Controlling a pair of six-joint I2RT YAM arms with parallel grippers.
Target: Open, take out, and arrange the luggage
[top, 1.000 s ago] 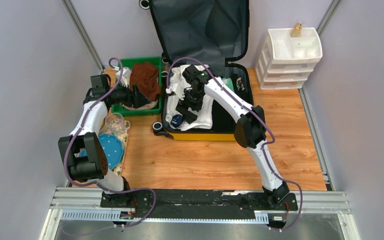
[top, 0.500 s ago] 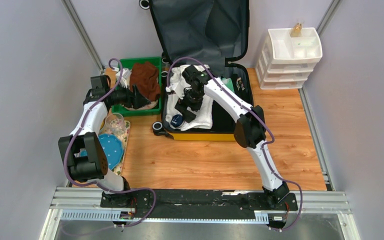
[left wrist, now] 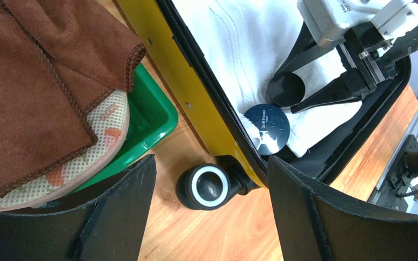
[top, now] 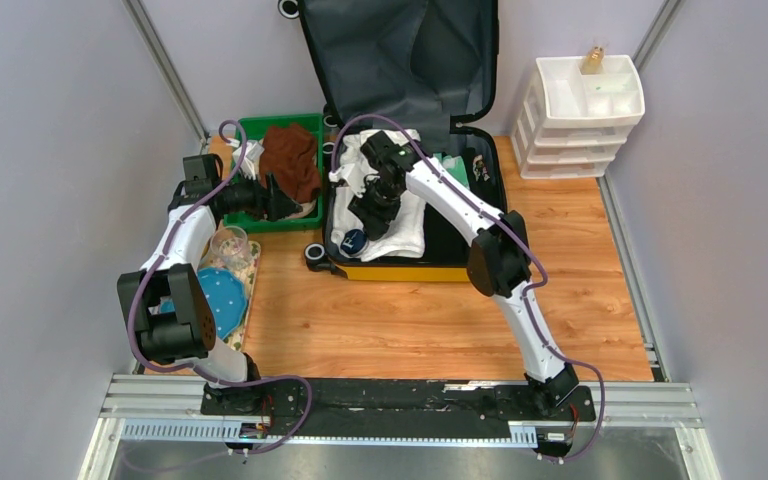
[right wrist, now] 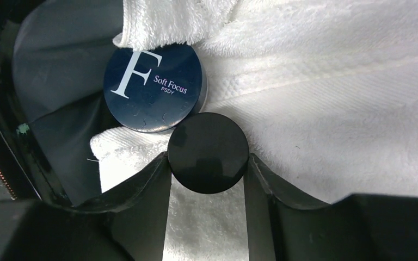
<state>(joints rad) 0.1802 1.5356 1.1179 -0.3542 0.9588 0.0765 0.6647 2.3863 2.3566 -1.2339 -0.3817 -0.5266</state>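
The yellow suitcase [top: 400,272] lies open on the wooden floor, its dark grey lined lid [top: 400,60] upright against the back wall. A white towel [right wrist: 332,92] lies inside it, with a dark blue round compact [right wrist: 155,87] marked "Soft Focus". My right gripper [right wrist: 208,163] is inside the case, shut on a small black round case [right wrist: 208,155] just above the towel, beside the compact. In the left wrist view the yellow shell [left wrist: 196,92], a black wheel [left wrist: 209,187] and the black case [left wrist: 286,89] show. My left gripper [left wrist: 211,163] is open and empty, hovering over the front of the green tray.
A green tray [top: 278,124] left of the suitcase holds a brown towel [top: 290,158]. A clear cup [top: 228,243] and a blue dotted plate [top: 215,298] sit at the left. A white drawer unit [top: 580,115] stands at the back right.
My right gripper has shifted slightly left and toward the back inside the suitcase, now gripping the black round case. The left arm has barely moved.
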